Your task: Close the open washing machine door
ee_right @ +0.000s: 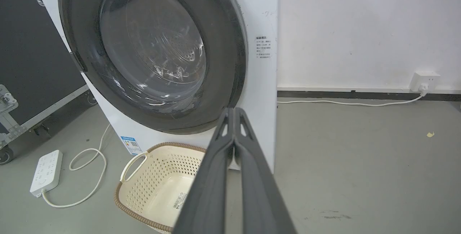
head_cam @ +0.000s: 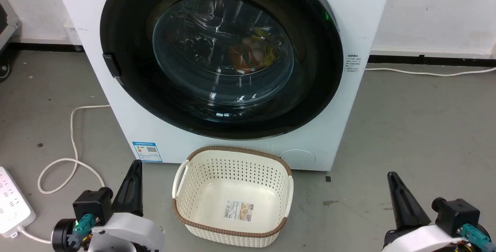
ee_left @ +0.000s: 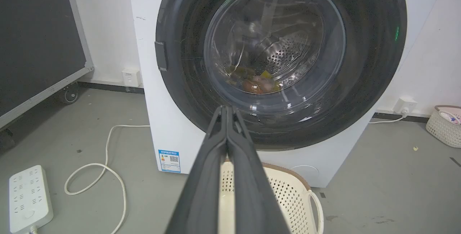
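The washing machine door, with its wide glossy black rim and bulging glass window, lies flush against the front of the white washing machine. Coloured laundry shows through the glass. Both grippers hang low over the floor, well short of the door and touching nothing. My left gripper is shut at the lower left and my right gripper is shut at the lower right. In the left wrist view the left gripper points at the door. In the right wrist view the right gripper points at the machine's right lower corner.
A cream perforated basket stands on the floor against the machine's foot, between my arms. A white power strip and its looped cable lie at the left. A black wheeled case stands further left. Bare grey floor spreads to the right.
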### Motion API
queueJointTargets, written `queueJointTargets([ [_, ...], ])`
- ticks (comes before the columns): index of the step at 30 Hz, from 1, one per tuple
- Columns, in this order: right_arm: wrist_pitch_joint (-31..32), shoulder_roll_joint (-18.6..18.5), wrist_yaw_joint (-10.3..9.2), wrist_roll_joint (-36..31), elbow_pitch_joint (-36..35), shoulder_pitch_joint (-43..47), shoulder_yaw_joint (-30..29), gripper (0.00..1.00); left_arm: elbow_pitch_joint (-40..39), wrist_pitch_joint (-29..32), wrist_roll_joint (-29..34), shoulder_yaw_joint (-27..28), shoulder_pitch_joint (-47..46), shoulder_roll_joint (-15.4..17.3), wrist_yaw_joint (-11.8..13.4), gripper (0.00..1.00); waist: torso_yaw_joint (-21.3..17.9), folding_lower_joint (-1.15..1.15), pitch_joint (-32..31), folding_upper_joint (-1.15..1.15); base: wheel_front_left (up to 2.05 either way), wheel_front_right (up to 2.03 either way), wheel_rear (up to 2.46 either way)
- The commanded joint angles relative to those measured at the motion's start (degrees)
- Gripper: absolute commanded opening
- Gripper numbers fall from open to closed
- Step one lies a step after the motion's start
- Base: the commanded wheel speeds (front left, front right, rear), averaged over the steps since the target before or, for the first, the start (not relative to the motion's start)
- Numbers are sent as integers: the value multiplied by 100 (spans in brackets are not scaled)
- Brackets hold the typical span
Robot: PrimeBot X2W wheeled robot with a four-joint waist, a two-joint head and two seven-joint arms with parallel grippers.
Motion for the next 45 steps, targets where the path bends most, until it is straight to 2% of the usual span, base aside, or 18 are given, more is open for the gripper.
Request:
queueJointTargets([
  [1, 19, -3, -1, -44, -43, -49, 4, 0, -32, 37, 77, 27, 70, -42, -15, 0, 3, 0, 2, 0, 0, 0, 0],
  [45, 358, -9, -2, -518, -188, -142, 14, 0, -351, 469, 959, 299, 180, -461, -104, 0, 143, 0, 86, 0, 0, 0, 0],
])
